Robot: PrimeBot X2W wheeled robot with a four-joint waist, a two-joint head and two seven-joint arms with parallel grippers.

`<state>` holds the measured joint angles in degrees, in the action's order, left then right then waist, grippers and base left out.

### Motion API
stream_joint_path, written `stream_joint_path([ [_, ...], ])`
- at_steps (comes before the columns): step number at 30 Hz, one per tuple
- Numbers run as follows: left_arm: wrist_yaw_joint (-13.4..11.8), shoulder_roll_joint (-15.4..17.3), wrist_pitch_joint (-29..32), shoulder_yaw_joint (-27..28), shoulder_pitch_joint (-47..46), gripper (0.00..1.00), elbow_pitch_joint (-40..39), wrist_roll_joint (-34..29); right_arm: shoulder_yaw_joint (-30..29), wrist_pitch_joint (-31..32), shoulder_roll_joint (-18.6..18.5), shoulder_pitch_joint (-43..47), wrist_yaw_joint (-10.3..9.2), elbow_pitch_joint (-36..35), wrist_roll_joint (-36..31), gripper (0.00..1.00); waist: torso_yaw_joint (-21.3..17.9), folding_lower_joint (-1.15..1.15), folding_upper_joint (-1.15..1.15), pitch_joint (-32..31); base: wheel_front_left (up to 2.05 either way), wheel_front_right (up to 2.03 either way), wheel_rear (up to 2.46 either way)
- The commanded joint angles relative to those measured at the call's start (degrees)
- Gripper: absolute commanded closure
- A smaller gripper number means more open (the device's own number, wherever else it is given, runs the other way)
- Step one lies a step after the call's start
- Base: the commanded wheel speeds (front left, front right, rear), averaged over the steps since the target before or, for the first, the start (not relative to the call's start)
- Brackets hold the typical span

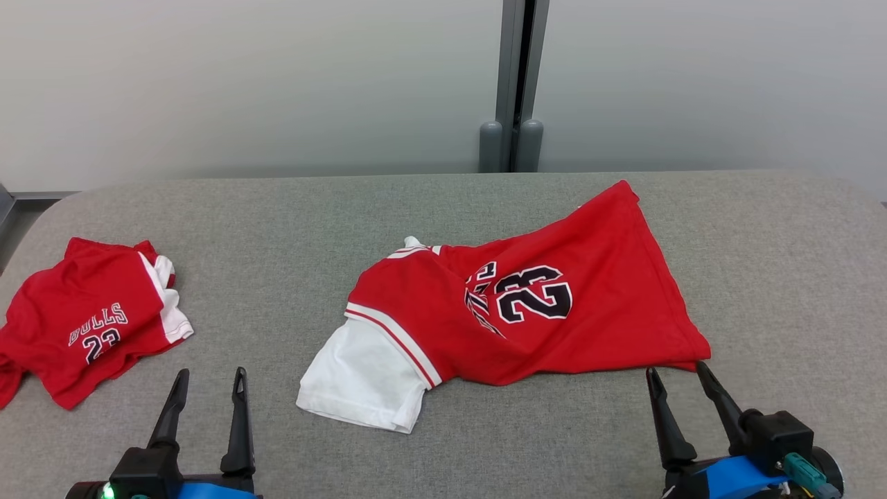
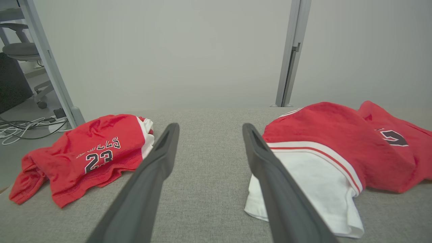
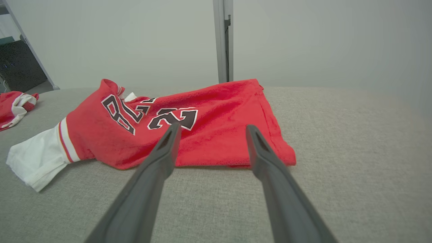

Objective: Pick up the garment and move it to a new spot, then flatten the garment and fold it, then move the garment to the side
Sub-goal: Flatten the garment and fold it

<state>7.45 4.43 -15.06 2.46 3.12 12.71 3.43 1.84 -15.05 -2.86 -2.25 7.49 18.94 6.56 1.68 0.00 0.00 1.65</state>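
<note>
I have a grey fabric-covered table (image 1: 443, 208) with rounded corners in front of me. It is backed by a pale wall (image 1: 242, 83), and a grey upright post (image 1: 514, 83) stands just past the far edge. In the left wrist view, a grey office chair (image 2: 20, 50) and loose cables (image 2: 20, 130) on the floor sit off the table's left end.

My left gripper (image 1: 211, 372) has its fingers spread wide over bare fabric with nothing between them. My right gripper (image 1: 675, 367) is likewise spread wide and holds nothing.

The garment (image 1: 554, 326) is a red jersey numbered 23. It lies rumpled on the table, ahead of both pairs of fingers and mostly between them. Its near hem corner sits right at the right fingertips, but I cannot tell if they touch it. Its white sleeve (image 1: 360, 381) is ahead and to the right of the left fingers, well apart from them.

A second red jersey (image 1: 90, 326), loosely folded, lies ahead and to the left of the left fingers, near the table's left edge.
</note>
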Motion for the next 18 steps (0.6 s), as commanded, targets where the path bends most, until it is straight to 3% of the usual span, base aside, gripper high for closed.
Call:
stream_joint_path([
  [1, 0.1, 0.1, -0.2, 0.2, 0.1, 0.00, 0.0, -0.2, -1.3, -0.2, -0.1, -0.1, 0.01, 1.0, -1.0, 0.00, 0.0, 0.00, 0.00, 0.1, 0.00, 0.00, 0.00],
  [9, 0.1, -0.1, -0.2, -0.3, -1.0, 0.00, -0.4, 0.0, -5.9, -0.2, -0.8, -5.5, 0.01, 4.5, -6.5, 0.00, 0.1, 0.00, 0.00, 1.2, 0.00, 0.00, 0.00],
  [18, 0.1, 0.3, -0.2, -1.2, -2.8, 0.00, -0.5, 0.6, -6.9, -0.2, -5.3, -14.0, 0.01, 17.2, -8.3, 0.00, 1.4, 0.00, 0.00, 3.9, 0.00, 0.00, 0.00],
])
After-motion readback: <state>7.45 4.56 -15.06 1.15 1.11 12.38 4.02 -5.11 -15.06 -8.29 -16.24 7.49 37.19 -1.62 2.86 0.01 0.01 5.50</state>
